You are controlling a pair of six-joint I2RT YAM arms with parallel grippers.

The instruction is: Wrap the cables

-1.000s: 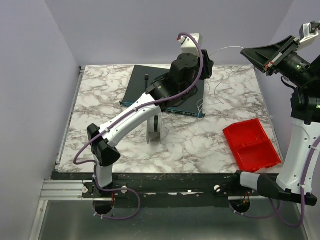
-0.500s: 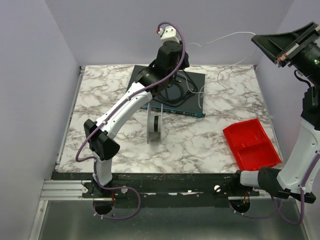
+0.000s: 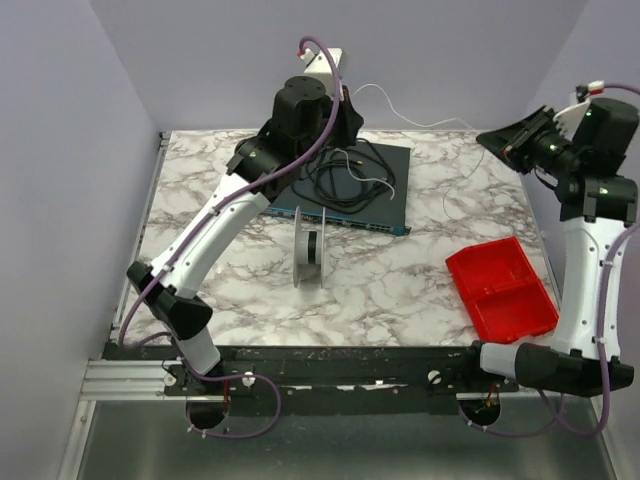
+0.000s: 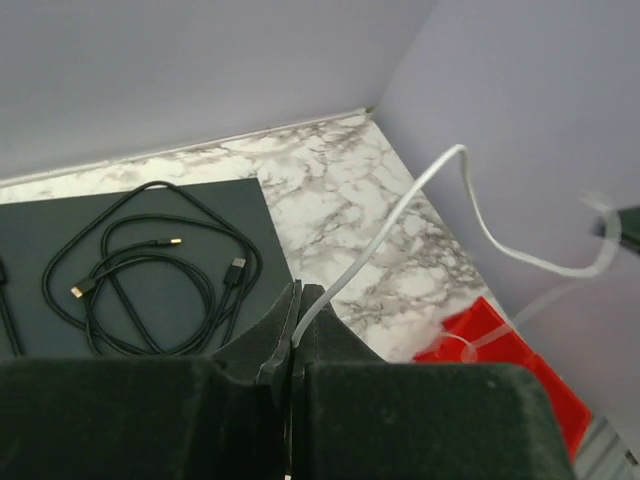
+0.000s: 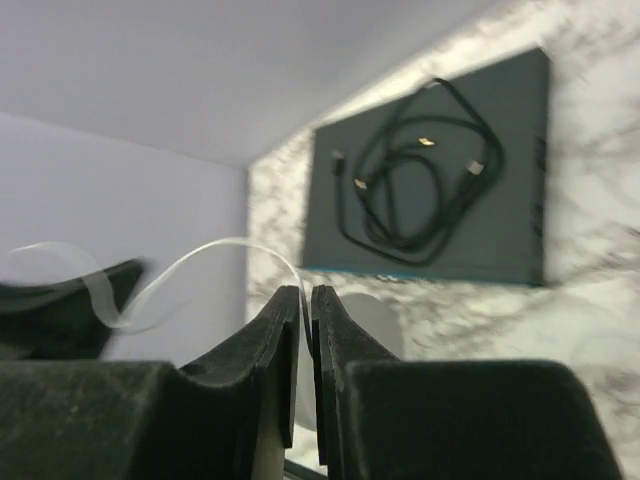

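The thin white wire (image 3: pixel 415 120) hangs in a slack arc above the back of the table, between my two grippers. My left gripper (image 3: pixel 347 108) is raised over the dark flat box (image 3: pixel 275 160) and is shut on one part of the wire (image 4: pixel 385 225). My right gripper (image 3: pixel 497 141) is held high at the back right, its jaws closed on the wire (image 5: pixel 205 253) with only a hair of gap. More loose wire hangs in the air from the grippers. The translucent round spool (image 3: pixel 310 258) stands on edge mid-table, apart from both grippers.
A thicker black coiled cable with plugs (image 3: pixel 350 172) lies on the dark box; it also shows in the left wrist view (image 4: pixel 150 265). A red two-compartment tray (image 3: pixel 500 290) sits at the right. Walls close the back and both sides.
My left gripper has swung left along the back wall with the wire. My right gripper has come down and inward. The wire between them now sags lower.
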